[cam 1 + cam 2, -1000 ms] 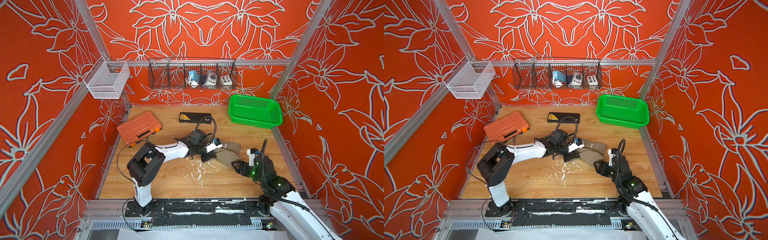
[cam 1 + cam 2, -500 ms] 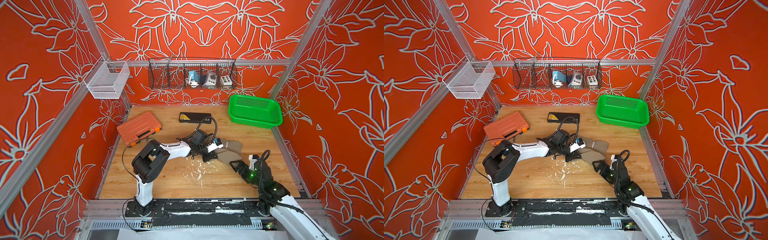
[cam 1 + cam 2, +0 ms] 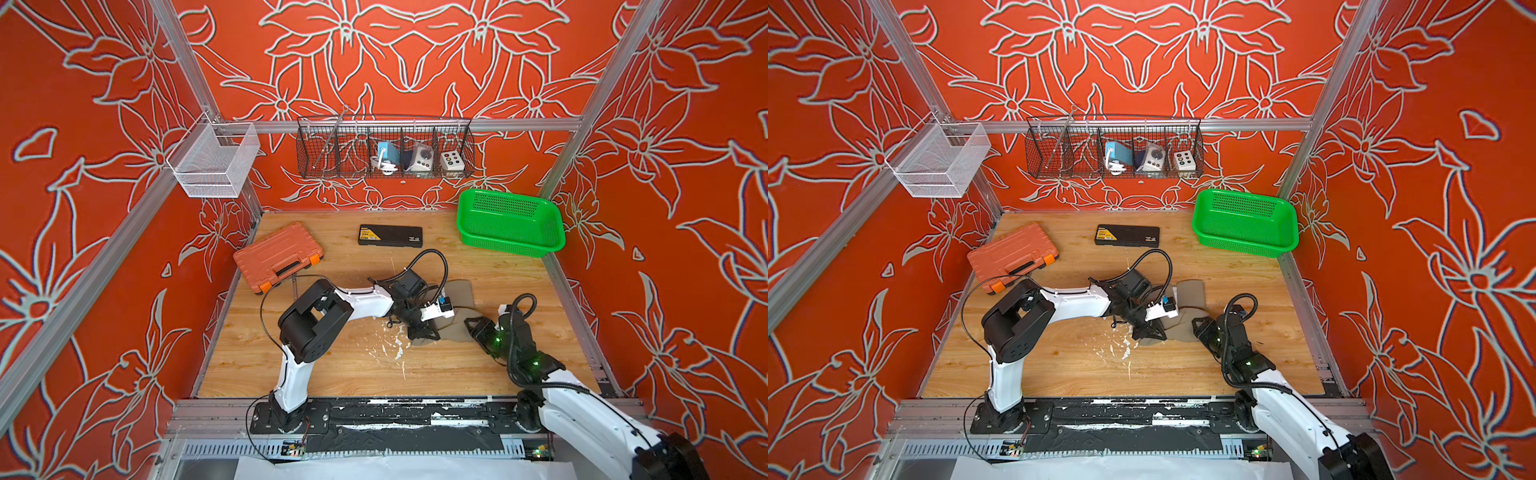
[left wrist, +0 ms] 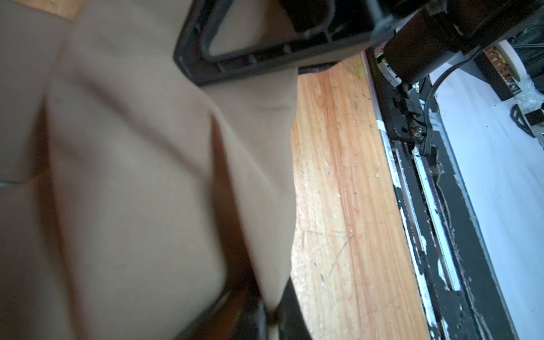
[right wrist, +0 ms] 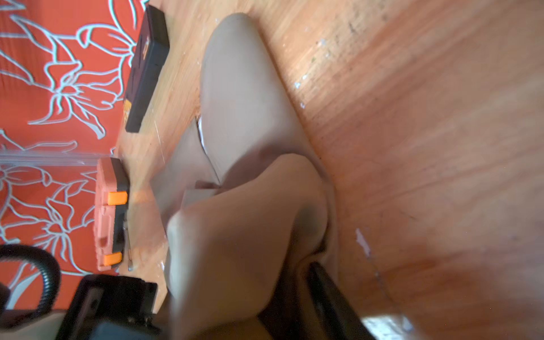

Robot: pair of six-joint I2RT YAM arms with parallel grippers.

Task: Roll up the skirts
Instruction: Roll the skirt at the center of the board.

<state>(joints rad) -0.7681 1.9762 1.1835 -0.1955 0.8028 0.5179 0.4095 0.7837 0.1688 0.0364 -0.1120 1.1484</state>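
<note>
Plainly, the rolling is at an early stage. The skirt (image 3: 462, 291) lies on the tabletop (image 3: 332, 374) at about 3 o'clock from its centre. In both top views it is a loose, creased heap and not a roll. One flat flap (image 3: 1190, 293) reaches toward 12 o'clock, and the bunched folds sit at the 6 o'clock end between the two arms. The left fingers (image 3: 422, 332) are at the cloth's 8 o'clock edge. They are fully closed, and in the left wrist view a pleat of the skirt (image 4: 132, 176) runs down into them, so they appear to pinch that edge. The right fingers (image 3: 473, 326) meet the cloth at about 4 o'clock. In the right wrist view a raised fold of the skirt (image 5: 241, 235) lies beside one dark finger (image 5: 329, 294), the other finger is hidden by cloth, and I cannot tell whether they grip it. What seems done is only gathering the near edge. No wound layers show, so most of the work is left: turning that edge over along the length toward 12 o'clock and tightening it. The green basket (image 3: 511, 222) at 1 o'clock, the black case (image 3: 390, 236) at 12 o'clock and the orange tool case (image 3: 276, 257) at 10 o'clock all stand well apart from the cloth.
</note>
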